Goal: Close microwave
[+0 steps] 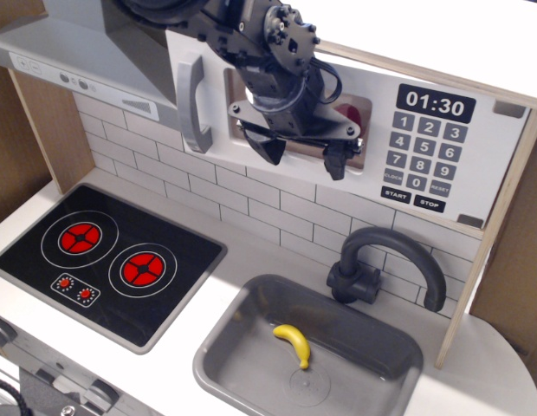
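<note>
The microwave (pixel 442 165) is set in the upper cabinet, with a black clock display reading 01:30 and a grey keypad at its right. Its white door (pixel 212 69) with the grey vertical handle (pixel 192 102) is still partly open. My black gripper (pixel 305 156) hangs right in front of the door's window, fingers spread apart and pointing down, holding nothing. A red shape shows through the window behind the arm.
A grey range hood (pixel 74 65) is left of the microwave. Below are a black stove top (pixel 104 260) with two red burners, a grey sink (pixel 251 368) holding a yellow banana (pixel 294 343), and a dark faucet (pixel 385 269).
</note>
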You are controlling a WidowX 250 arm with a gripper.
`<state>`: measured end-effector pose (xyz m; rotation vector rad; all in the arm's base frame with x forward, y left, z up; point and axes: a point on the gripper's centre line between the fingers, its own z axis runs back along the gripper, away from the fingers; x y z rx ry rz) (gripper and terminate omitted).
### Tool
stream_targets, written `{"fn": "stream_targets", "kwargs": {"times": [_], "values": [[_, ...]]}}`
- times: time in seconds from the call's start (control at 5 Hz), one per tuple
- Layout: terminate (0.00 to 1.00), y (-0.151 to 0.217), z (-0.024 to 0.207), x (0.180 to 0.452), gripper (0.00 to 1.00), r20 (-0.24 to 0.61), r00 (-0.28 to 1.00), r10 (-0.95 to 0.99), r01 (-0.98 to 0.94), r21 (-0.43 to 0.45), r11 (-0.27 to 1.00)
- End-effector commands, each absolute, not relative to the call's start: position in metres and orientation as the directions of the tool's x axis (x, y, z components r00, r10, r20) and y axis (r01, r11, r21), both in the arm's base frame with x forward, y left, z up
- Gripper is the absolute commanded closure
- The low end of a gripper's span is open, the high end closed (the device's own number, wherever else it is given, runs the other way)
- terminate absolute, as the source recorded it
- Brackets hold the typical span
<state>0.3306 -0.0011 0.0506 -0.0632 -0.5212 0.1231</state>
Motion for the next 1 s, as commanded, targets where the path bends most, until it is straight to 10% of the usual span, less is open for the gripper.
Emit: {"fn": "stream_targets", "kwargs": {"times": [0.0, 0.4, 0.8], "values": [[0.0, 0.008, 0.067, 0.356, 0.0, 0.542, 0.825, 0.159, -0.13, -0.093, 0.987], [0.0, 0.013, 0.068, 0.365, 0.0, 0.54, 0.824, 0.171, -0.147, -0.088, 0.985], [0.0, 0.01, 0.077, 0.285, 0.0, 0.4, 0.902, 0.161, -0.131, -0.101, 0.986]]}}
